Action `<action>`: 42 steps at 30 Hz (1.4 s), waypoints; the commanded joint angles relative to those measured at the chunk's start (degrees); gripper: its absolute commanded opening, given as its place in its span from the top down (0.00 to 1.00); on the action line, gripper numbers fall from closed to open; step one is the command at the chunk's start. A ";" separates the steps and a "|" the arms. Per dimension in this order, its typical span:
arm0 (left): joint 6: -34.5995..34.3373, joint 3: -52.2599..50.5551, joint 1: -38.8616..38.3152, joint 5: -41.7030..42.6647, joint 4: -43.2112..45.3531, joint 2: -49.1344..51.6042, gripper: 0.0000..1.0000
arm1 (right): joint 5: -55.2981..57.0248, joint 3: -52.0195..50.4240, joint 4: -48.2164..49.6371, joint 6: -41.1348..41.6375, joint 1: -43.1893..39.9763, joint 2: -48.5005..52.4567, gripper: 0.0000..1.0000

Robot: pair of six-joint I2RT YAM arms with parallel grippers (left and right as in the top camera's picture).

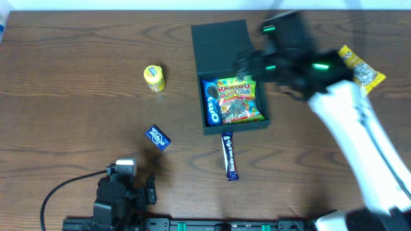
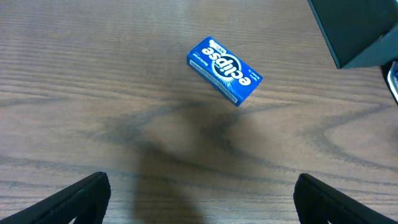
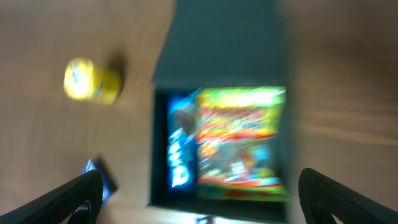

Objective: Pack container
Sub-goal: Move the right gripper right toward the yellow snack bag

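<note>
Nearest the lens, overhead: right arm, white shell with dark wrist, blurred, reaching over the container's right side. Right end effector (image 3: 199, 180) has both fingers spread wide, nothing between them (the wrist view is smeared, but the gap is plain). It hangs above the open box.

Left end effector (image 2: 202, 186): fingers just as wide apart, empty, low over bare wood near the front edge of the counter (image 1: 70, 96).

Count:
- One container (image 1: 221, 45). Dark teal-green cardboard, square, matte. Flap lid thrown back flat on the far side. It sits middle of the counter, slightly right of centre.
- Two packets inside it, side by side: Oreo pack (image 1: 211, 102), blue, along the left wall; Haribo bag (image 1: 239, 99), glossy, green and yellow and red, filling the rest.
- Four items loose on the counter:
  - candy bar (image 1: 229, 156), long, dark blue wrapper, just beside the container's near wall;
  - gum box (image 2: 224, 70), small blue carton marked "eclipse", well left of the bar;
  - yellow tub (image 1: 154, 77), short and round, left of the container;
  - yellow packet (image 1: 361, 67), crinkled, far right, partly behind the right arm.

Counter surface is dark brown wood grain.
</note>
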 commanded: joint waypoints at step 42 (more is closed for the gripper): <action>-0.66 -0.74 0.33 -1.51 -3.78 -0.37 0.05 | -16.09 16.17 -6.73 -50.23 -46.10 27.17 0.01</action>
